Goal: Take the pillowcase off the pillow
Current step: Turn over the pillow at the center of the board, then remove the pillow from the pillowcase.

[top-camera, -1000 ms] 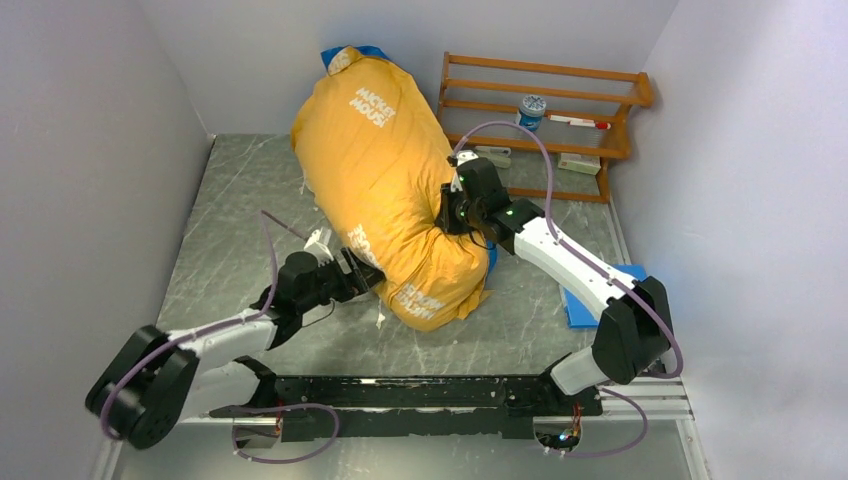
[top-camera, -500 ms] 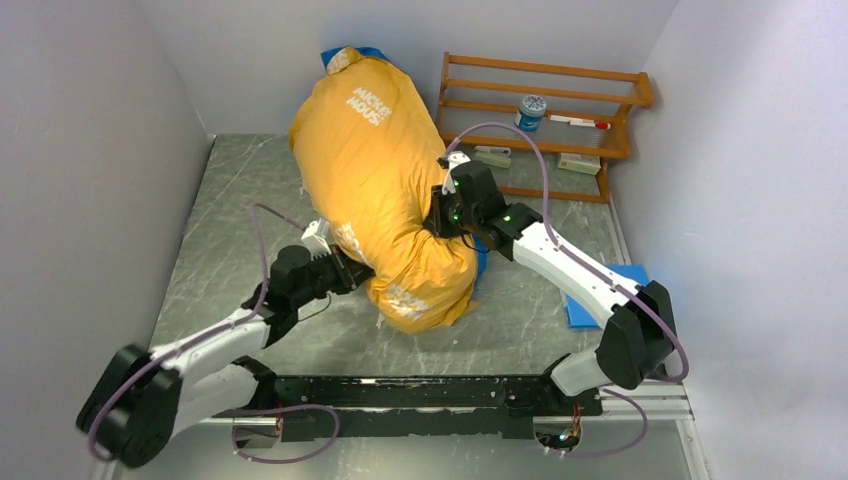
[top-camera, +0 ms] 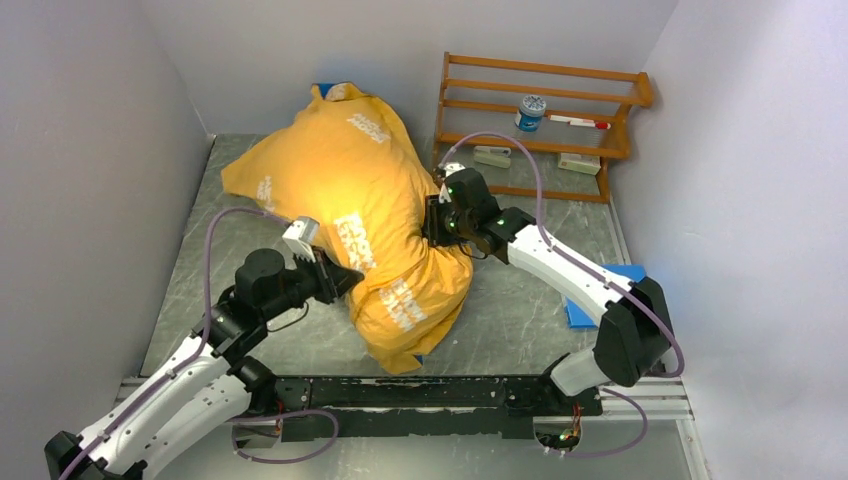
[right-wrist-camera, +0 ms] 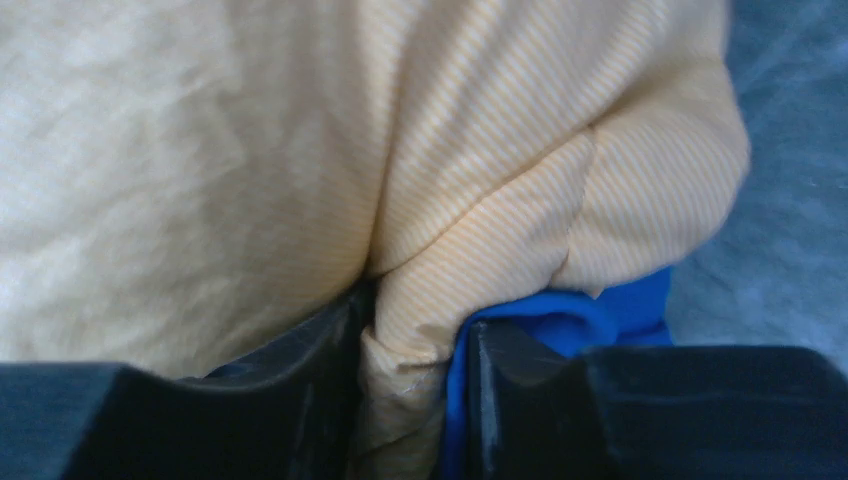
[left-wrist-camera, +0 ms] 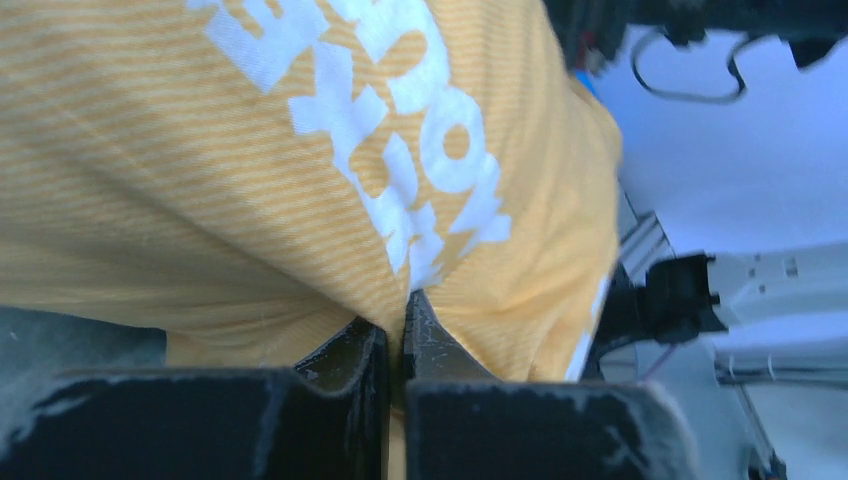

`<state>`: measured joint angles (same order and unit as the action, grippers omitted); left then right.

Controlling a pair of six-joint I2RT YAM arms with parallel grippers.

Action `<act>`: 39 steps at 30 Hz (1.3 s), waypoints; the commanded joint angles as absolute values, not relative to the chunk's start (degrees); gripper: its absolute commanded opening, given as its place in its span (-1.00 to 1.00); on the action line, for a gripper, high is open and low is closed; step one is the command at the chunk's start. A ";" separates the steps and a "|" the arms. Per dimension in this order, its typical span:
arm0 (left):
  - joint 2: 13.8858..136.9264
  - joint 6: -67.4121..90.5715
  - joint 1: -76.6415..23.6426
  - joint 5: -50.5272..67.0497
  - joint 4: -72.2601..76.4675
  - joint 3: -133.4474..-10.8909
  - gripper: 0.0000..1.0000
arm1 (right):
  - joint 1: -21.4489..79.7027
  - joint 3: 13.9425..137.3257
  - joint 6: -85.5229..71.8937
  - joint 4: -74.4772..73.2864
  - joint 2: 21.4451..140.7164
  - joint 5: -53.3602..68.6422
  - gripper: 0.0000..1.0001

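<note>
The pillowcase point(top-camera: 350, 180), yellow-orange with white lettering, lies as a bulging bundle across the middle of the table, leaning left. A strip of its blue side shows at the back point(top-camera: 325, 90). The pillow is hidden inside it. My left gripper point(top-camera: 338, 282) is shut on a thin pinch of the yellow fabric point(left-wrist-camera: 250, 150) at the bundle's near left side; its closed tips point(left-wrist-camera: 397, 320) meet under the white letters. My right gripper point(top-camera: 437, 222) is opening on a thick fold at the right side, yellow and blue cloth point(right-wrist-camera: 420, 300) bunched between its fingers point(right-wrist-camera: 415, 340).
A wooden rack point(top-camera: 600, 95) stands at the back right, holding a small jar point(top-camera: 532, 108) and flat items. A flat blue pad point(top-camera: 578, 308) lies by the right arm. Grey walls close in left, right and behind. A black rail point(top-camera: 420, 390) runs along the near edge.
The left gripper closed on the fabric and rose. The bundle tipped from upright toward the left and near edge. The right gripper shifted slightly left, opening.
</note>
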<state>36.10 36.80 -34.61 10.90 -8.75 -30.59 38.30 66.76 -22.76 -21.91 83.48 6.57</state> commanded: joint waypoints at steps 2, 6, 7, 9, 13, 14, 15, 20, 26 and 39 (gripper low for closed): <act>33.80 32.76 -39.10 20.17 -14.22 -38.65 -0.90 | 36.40 67.88 -22.78 -28.14 89.91 -8.23 0.06; 33.89 28.38 -39.07 8.17 -29.61 -44.87 0.07 | 33.38 69.02 -21.83 -32.11 84.12 -12.39 0.43; 33.69 28.33 -39.11 4.29 -32.12 -46.31 0.25 | 33.35 69.34 -21.88 -32.50 81.49 -13.03 0.53; 33.45 28.16 -39.11 -2.13 -35.25 -48.14 0.48 | 33.40 69.73 -22.60 -32.87 75.14 -14.39 0.62; 34.75 31.79 -39.10 -10.59 -39.07 -47.86 0.59 | 33.40 67.06 -25.88 -32.38 62.59 -16.49 0.73; 35.11 31.81 -39.11 -10.04 -38.56 -47.29 0.60 | 33.40 65.68 -27.05 -32.08 59.69 -15.90 0.75; 35.39 31.77 -39.11 -8.71 -37.53 -46.51 0.60 | 33.40 64.26 -28.04 -31.51 57.19 -13.85 0.77; 37.67 30.83 -39.11 -0.70 -23.26 -43.55 0.53 | 33.54 55.63 -30.10 -21.21 50.39 16.57 0.32; 58.45 27.40 -39.11 2.45 -13.53 -49.37 0.43 | 48.34 46.86 -36.33 -18.06 55.99 7.94 0.41; 73.16 30.94 -45.75 5.90 -7.39 -48.23 0.37 | 27.03 36.38 -36.34 -14.72 68.19 -1.10 0.20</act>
